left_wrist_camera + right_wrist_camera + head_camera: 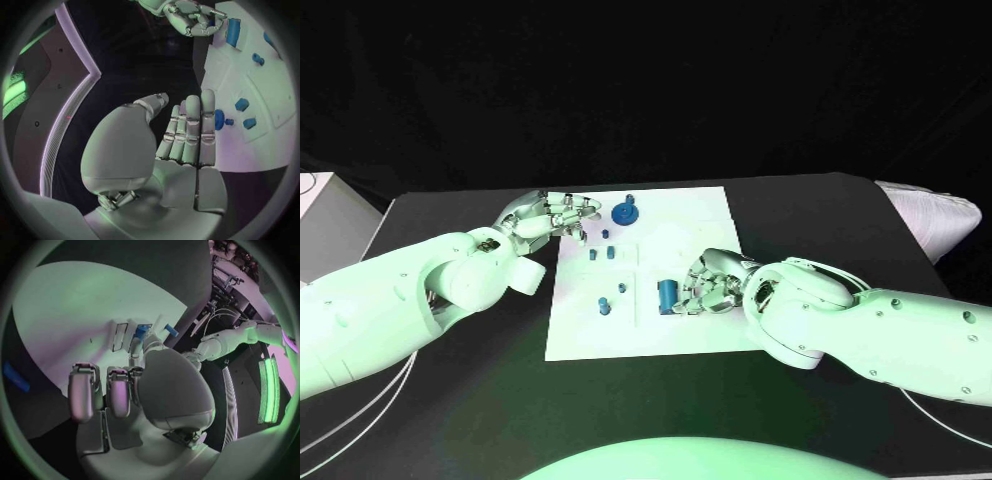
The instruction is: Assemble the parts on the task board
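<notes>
The white task board (689, 225) lies in the middle of the black table. My left hand (553, 215) hovers at its far left corner, fingers straight and apart (187, 132), holding nothing. Just past its fingertips stands a round blue part (626, 212) (220, 120). My right hand (711, 283) (187, 15) hovers at the board's right middle with its fingers curled (119, 390). Its fingertips are against a blue cylinder (669, 293) (233, 31). Whether they grip the cylinder is unclear. Small blue parts (593, 254) (604, 304) lie on the board's left half.
More small blue pieces sit beside them on the board (616, 252) (622, 288) (242, 104). A white box (318, 215) stands at the table's far left and a pale object (935, 215) at its far right. Bare board lies near the front edge (646, 340).
</notes>
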Robot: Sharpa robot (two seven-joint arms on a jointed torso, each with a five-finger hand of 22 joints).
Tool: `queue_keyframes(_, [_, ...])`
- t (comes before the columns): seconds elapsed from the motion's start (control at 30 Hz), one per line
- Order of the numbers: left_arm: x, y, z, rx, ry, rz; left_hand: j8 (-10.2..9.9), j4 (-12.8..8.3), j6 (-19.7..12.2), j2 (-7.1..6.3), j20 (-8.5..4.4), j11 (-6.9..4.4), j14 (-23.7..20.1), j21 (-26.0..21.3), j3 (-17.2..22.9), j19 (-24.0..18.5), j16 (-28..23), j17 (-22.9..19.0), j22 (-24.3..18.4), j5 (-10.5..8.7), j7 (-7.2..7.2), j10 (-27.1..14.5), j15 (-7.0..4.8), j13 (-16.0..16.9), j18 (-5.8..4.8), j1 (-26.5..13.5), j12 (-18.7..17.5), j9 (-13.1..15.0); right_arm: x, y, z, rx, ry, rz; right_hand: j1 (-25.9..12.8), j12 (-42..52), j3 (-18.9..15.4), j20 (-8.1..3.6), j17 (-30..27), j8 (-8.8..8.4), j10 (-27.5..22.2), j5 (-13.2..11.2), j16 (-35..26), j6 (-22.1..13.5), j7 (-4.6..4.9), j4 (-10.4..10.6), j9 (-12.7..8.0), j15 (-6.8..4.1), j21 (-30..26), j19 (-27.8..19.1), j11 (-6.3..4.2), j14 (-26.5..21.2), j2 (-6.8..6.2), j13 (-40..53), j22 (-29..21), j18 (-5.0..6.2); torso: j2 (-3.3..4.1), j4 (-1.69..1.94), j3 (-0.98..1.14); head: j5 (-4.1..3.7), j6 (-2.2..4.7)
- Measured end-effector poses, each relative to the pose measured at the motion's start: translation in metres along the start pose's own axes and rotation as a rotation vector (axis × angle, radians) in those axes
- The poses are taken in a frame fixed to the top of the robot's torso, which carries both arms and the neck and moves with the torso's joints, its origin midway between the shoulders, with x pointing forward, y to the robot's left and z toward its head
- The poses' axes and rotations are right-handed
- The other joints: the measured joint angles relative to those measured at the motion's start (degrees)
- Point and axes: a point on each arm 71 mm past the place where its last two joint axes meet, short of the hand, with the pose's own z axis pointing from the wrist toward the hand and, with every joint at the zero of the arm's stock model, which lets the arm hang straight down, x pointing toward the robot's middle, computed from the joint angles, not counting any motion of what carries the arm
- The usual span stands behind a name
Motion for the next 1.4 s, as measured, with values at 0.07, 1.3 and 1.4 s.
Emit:
queue_keyframes(0.07, [0.0,0.0,0.0,0.0,0.0,0.0,0.0,0.0,0.0,0.0,0.0,0.0,0.0,0.0,0.0,0.0,0.0,0.0,0.0,0.0,0.0,0.0,0.0,0.0,0.0,0.0,0.0,0.0,0.0012,0.0016,0.0007,-0.004,0.0,-0.001,0.0,0.0,0.0,0.0,0.0,0.0,0.0,0.0,0.0,0.0,0.0,0.0,0.0,0.0,0.0,0.0,0.0,0.0,0.0,0.0,0.0,0.0,0.01,0.0,0.0,0.01,-0.02])
queue_keyframes(1.3, [-0.0022,-0.0003,-0.0015,-0.002,-0.004,0.002,0.0,0.0,0.0,0.0,0.0,0.22,0.0,-0.23,0.0,0.0,0.0,0.0,-0.06,0.0,0.0,-0.21,0.0,0.01,0.0,0.0,0.18,0.0,0.0066,0.0054,0.0045,-0.022,-0.033,-0.016,0.19,0.67,2.06,0.01,-0.02,0.0,0.21,3.36,0.23,0.19,-0.19,-0.14,-0.22,-0.21,0.85,0.0,-0.2,0.21,1.69,-0.03,0.03,-0.59,-0.01,-0.03,-0.01,0.21,-0.44])
queue_keyframes(1.4, [-0.0022,-0.0002,-0.0015,-0.002,-0.004,0.002,0.0,0.0,0.0,0.0,0.0,0.22,0.0,-0.23,0.0,0.0,0.0,0.0,-0.06,0.0,0.0,-0.21,0.0,0.01,0.0,0.0,0.18,0.0,0.0066,0.0062,0.0051,-0.026,-0.034,-0.017,1.01,0.67,2.87,0.0,-0.02,0.0,0.04,3.36,0.23,0.19,-0.19,-0.19,-0.22,-0.21,0.85,0.01,-0.37,0.21,1.59,-0.03,0.02,-0.59,-0.01,-0.03,-0.01,0.21,-0.44])
